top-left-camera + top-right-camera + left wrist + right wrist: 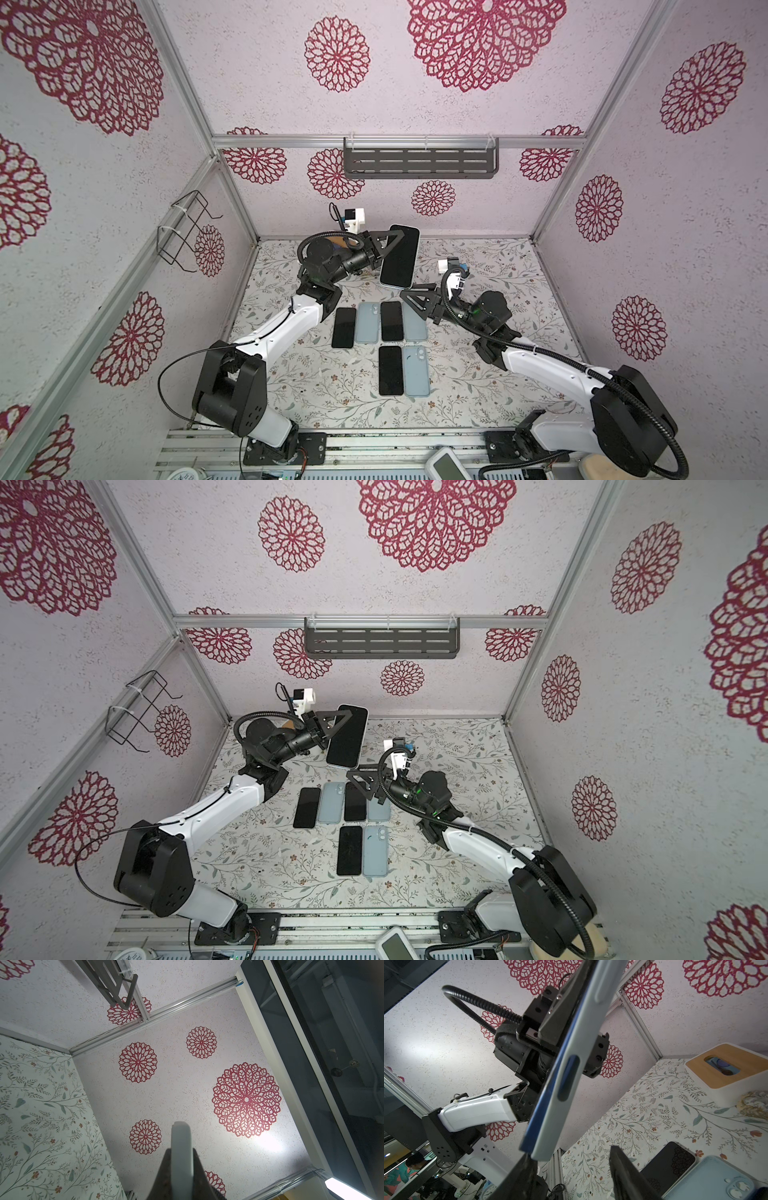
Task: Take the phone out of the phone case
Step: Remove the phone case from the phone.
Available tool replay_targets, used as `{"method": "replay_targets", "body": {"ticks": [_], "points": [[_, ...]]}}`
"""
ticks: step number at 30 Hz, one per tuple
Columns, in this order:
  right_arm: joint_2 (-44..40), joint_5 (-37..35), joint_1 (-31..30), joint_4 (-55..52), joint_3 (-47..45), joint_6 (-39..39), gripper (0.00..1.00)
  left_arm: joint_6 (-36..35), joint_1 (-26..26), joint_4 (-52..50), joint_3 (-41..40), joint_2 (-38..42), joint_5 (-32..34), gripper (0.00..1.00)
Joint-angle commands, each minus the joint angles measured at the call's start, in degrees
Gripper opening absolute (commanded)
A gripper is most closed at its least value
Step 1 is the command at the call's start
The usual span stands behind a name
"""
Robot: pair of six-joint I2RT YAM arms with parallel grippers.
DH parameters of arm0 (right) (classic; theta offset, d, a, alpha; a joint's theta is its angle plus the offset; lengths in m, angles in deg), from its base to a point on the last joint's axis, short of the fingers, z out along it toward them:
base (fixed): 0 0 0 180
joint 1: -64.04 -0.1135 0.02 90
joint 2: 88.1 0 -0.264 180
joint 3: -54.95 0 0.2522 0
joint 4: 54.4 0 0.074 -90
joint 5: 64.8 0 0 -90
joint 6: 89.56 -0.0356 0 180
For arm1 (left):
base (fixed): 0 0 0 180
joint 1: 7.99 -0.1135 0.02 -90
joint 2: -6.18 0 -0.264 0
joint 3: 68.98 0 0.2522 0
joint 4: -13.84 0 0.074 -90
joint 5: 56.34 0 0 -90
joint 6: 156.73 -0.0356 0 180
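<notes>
Over floral tabletop (332, 395), left tool (392, 243) clamps black-screened phone (401, 259) in pale-blue case (550, 1126).

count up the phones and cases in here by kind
bare phones screen up on the table: 3
light blue cases lying back up: 3
cased phone held above the table: 1
total: 7

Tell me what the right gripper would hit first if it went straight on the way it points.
Most likely the lower end of the cased phone, held aloft by the left gripper. The right wrist view shows that end just ahead of the open jaws of the right gripper; exact depth is unclear.
</notes>
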Motion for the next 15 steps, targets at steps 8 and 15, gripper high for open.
{"method": "replay_targets", "body": {"ticks": [8, 15], "points": [[3.5, -1.3, 4.3, 8.3, 2.5, -6.9, 0.51, 0.8, 2.5, 6.6, -2.0, 1.2, -2.7, 0.00], [3.7, -0.9, 4.9, 9.3, 2.6, -7.9, 0.37, 0.0, 3.6, 6.1, -2.7, 1.4, -2.3, 0.00]]}}
